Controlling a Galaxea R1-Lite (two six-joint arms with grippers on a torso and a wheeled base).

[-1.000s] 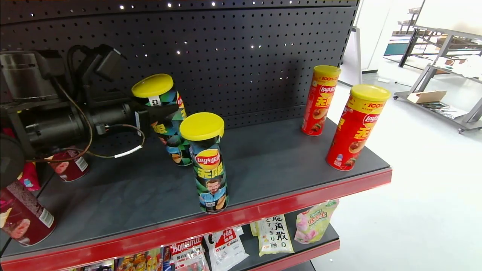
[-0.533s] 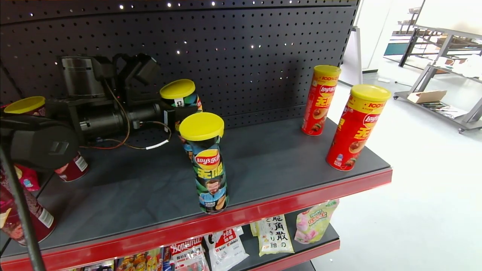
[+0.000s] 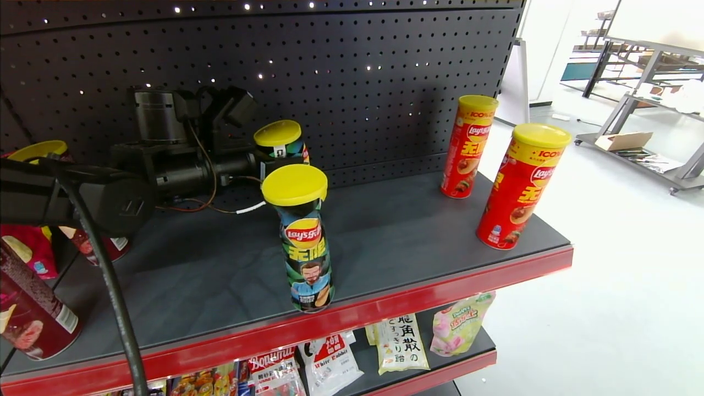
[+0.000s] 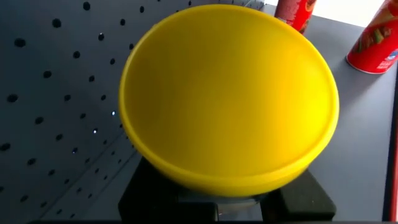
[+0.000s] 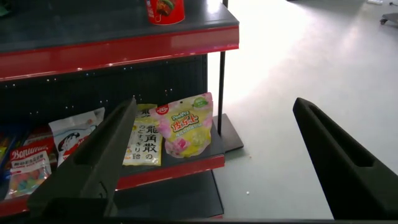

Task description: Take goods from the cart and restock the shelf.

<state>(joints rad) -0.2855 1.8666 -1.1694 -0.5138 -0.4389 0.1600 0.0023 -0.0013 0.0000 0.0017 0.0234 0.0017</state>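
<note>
Yellow-lidded can is held by the left hand, whose fingers are closed on its body just below the lid. It sits at the far side of the shelf, close to the pegboard and directly behind a matching can that stands upright near the red front edge. The matching can hides the held can's base, so I cannot tell whether it is seated on the shelf or just above it.

The right hand is low, facing the snack bags on the lower shelf. Its fingers are spread wide and hold nothing.

Stock in place on the shelf:
- the matching can near the front
- a far red can and a near red can on the right
- dark red cans on the left

Assessment: restocking is partway done, and the held can is at its placement step. Left to do are confirming it stands upright, opening the fingers and drawing the arm clear of the front can. Bare shelf between the groups suggests room for more. How much stock remains to bring over cannot be judged.
</note>
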